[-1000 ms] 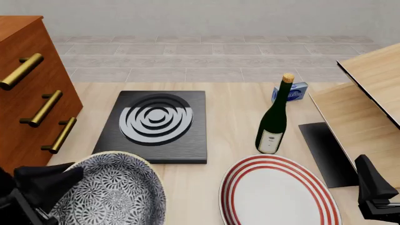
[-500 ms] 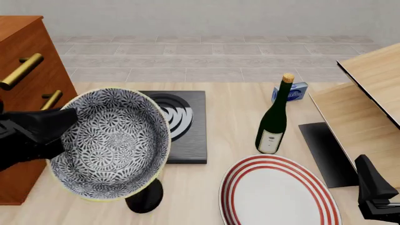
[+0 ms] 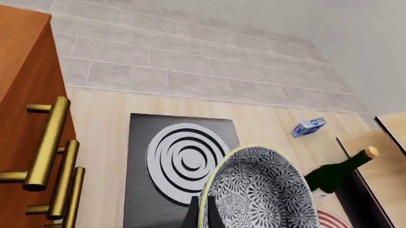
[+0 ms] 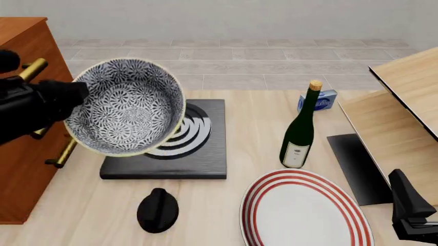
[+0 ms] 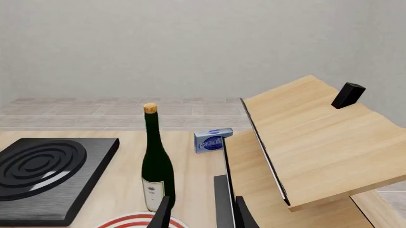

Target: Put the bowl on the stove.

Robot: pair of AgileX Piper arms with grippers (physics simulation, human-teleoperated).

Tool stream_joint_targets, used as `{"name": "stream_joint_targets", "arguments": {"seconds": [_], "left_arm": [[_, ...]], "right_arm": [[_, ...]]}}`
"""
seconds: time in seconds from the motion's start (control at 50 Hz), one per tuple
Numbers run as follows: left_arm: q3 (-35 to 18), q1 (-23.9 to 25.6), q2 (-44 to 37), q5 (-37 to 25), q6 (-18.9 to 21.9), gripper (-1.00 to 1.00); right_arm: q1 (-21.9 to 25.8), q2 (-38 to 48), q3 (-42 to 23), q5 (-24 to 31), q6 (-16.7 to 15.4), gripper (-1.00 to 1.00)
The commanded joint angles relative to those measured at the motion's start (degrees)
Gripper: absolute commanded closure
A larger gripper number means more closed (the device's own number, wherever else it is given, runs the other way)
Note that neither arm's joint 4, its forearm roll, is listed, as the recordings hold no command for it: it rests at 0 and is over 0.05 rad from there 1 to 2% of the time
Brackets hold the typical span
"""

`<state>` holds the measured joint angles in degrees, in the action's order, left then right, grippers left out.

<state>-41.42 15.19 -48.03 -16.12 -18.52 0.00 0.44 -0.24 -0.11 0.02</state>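
The bowl (image 4: pixel 126 105), blue-and-white patterned with a pale rim, hangs tilted in the air with its inside facing the front camera. It is over the left part of the stove (image 4: pixel 198 154), a black slab with silver burner rings. My left gripper (image 4: pixel 74 96) is shut on the bowl's left rim. In the left wrist view the fingers (image 3: pixel 192 216) pinch the rim of the bowl (image 3: pixel 260 190) above the stove (image 3: pixel 178 152). My right gripper (image 4: pixel 411 218) is open and empty at the front right; it also shows in the right wrist view (image 5: pixel 203 216).
A green wine bottle (image 4: pixel 299 133) stands right of the stove. A white plate with red rings (image 4: pixel 304 210) lies at the front. A small black knob (image 4: pixel 157 209) lies in front of the stove. There is a blue box (image 4: pixel 318 100), a wooden drawer cabinet (image 4: pixel 27 133) at left and a wooden shelf (image 4: pixel 403 113) at right.
My left gripper has lifted the bowl from the front left up and away, over the stove's left part. The black knob now shows. The right arm has not moved.
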Motion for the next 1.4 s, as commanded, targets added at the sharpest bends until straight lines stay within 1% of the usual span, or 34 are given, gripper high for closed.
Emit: {"name": "stream_joint_targets", "arguments": {"seconds": [0.02, 0.06, 0.08, 0.1, 0.12, 0.28, 0.36, 0.44, 0.54, 0.56, 0.68, 0.96, 1.02, 1.4], "left_arm": [[-3.8, -0.9, -4.8, -0.7, -5.6, 1.0], [-3.7, 0.4, -5.3, -0.8, -7.5, 1.0], [-4.0, -0.1, -5.3, -0.6, -7.1, 1.0], [-3.8, 0.6, -5.3, -0.7, -7.8, 1.0], [-4.1, 0.7, -4.7, -0.8, -7.2, 1.0], [-5.9, 1.3, -5.8, -1.1, -7.4, 1.0], [-6.6, 1.2, -7.7, -0.2, -7.8, 1.0], [-6.5, 2.5, -8.3, 0.0, -8.5, 1.0], [-6.3, 2.9, -9.6, 0.9, -8.1, 1.0], [-6.3, 2.6, -10.7, 1.6, -7.3, 1.0], [-6.0, 3.1, -13.9, 3.4, -7.4, 1.0], [-7.4, 2.0, -19.0, 6.9, -7.0, 1.0], [-7.5, 1.5, -21.0, 8.6, -7.0, 1.0], [-7.5, 0.7, -24.3, 11.7, -6.1, 1.0]], "right_arm": [[0.0, 0.0, 0.0, 0.0, 0.0, -1.0], [0.0, 0.0, 0.0, 0.0, 0.0, -1.0], [0.0, 0.0, 0.0, 0.0, 0.0, -1.0], [0.0, 0.0, 0.0, 0.0, 0.0, -1.0], [0.0, 0.0, 0.0, 0.0, 0.0, -1.0], [0.0, 0.0, 0.0, 0.0, 0.0, -1.0], [0.0, 0.0, 0.0, 0.0, 0.0, -1.0], [0.0, 0.0, 0.0, 0.0, 0.0, -1.0], [0.0, 0.0, 0.0, 0.0, 0.0, -1.0], [0.0, 0.0, 0.0, 0.0, 0.0, -1.0], [0.0, 0.0, 0.0, 0.0, 0.0, -1.0], [0.0, 0.0, 0.0, 0.0, 0.0, -1.0], [0.0, 0.0, 0.0, 0.0, 0.0, -1.0], [0.0, 0.0, 0.0, 0.0, 0.0, -1.0]]}}
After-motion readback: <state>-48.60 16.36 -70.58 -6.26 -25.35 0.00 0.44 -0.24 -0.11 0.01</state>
